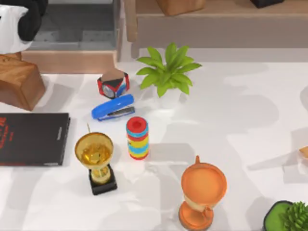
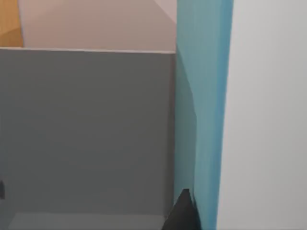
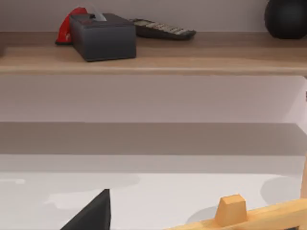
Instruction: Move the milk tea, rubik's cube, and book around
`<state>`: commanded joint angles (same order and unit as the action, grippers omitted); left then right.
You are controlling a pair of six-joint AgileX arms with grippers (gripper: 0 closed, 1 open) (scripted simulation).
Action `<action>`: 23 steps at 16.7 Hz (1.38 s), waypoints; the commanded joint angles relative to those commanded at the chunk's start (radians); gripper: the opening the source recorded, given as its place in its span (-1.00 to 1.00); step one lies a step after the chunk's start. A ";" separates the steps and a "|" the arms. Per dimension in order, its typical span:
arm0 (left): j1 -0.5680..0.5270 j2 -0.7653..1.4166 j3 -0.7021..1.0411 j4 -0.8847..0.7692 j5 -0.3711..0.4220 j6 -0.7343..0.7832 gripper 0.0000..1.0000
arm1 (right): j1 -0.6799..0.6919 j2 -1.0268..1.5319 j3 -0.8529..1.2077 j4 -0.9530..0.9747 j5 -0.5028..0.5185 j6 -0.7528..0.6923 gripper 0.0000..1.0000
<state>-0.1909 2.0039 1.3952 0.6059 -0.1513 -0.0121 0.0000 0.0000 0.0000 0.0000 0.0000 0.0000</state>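
One task item located: the book [image 2: 204,120], its light-blue cover standing upright against the wall of a grey bin [image 2: 86,129]. The left gripper [image 2: 183,214] sits right at that cover, touching or nearly so; whether it is clamped on the book or let go, I cannot tell. The right gripper [image 3: 96,213] hangs low over the tabletop [image 1: 231,120] near a wooden stand [image 3: 230,211], facing the shelf [image 3: 153,60], and looks idle; its opening likewise cannot be told. Judgement: the book step is in hand or near its end. Milk tea and rubik's cube status undetermined, so both count as possibly outstanding
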 joint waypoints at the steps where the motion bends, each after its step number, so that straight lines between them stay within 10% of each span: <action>1: 0.000 0.000 0.000 0.000 0.000 0.000 -1.00 | 0.000 0.000 0.000 0.000 0.000 0.000 1.00; 23: -0.003 -0.212 -0.056 -0.010 0.045 0.187 -1.00 | 0.000 0.000 0.000 0.000 0.000 0.000 1.00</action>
<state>-0.1943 1.7921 1.3392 0.5956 -0.1065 0.1747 0.0000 0.0000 0.0000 0.0000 0.0000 0.0000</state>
